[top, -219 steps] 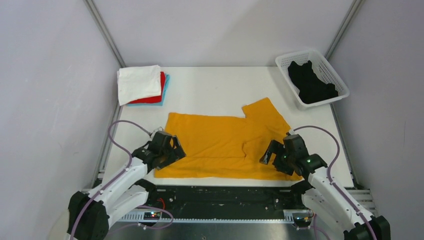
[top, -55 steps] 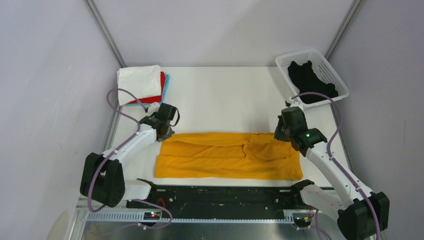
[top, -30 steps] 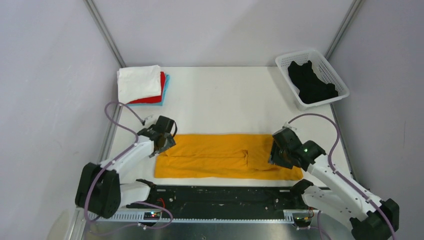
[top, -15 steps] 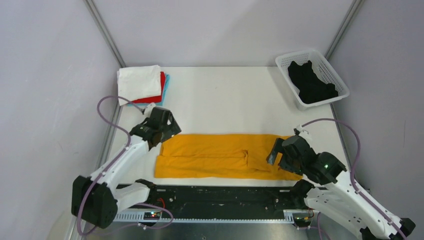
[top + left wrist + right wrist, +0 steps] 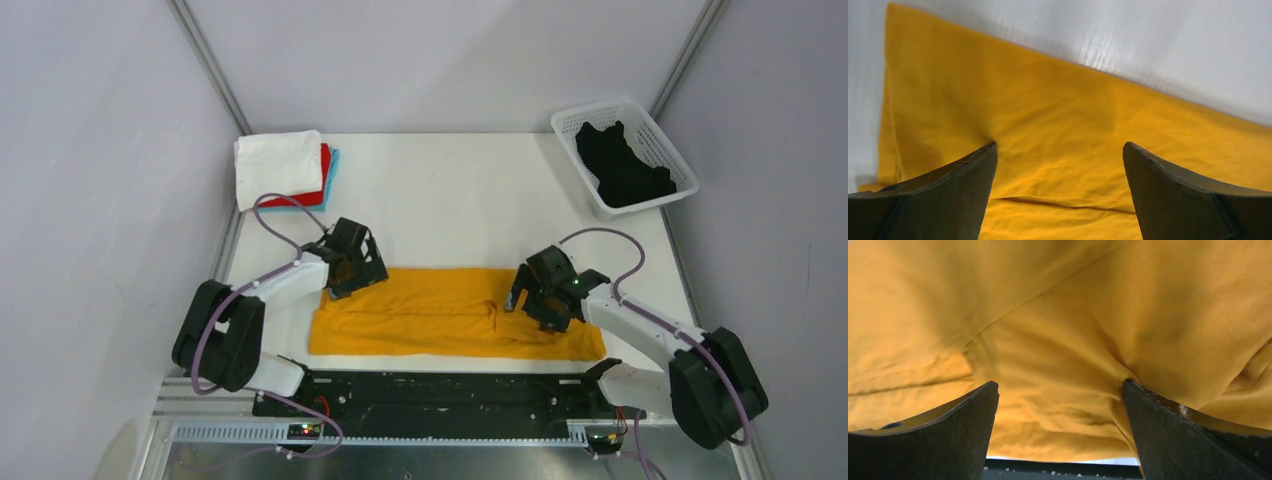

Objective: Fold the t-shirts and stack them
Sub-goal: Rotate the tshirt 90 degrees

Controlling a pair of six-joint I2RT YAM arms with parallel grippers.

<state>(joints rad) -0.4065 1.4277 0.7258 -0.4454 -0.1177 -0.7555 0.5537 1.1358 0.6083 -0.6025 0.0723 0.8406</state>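
The yellow t-shirt (image 5: 455, 312) lies as a long band; we judge that cross folds, stacking and the black t-shirt (image 5: 622, 168) remain. Our left fingers (image 5: 938, 200) and right fingers (image 5: 933, 440) stand wide open, empty.

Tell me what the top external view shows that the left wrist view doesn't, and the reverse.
Only top external: the folded stack at the far left corner of the table, white on top; the basket at far right holding the black t-shirt; the right gripper over the right part of the mustard-yellow t-shirt. Only left wrist, up close: the left gripper with fingers spread apart, tips at the cloth, a fine crease running between them. Both: the yellow shirt folded into a long band, its far edge against the white table.
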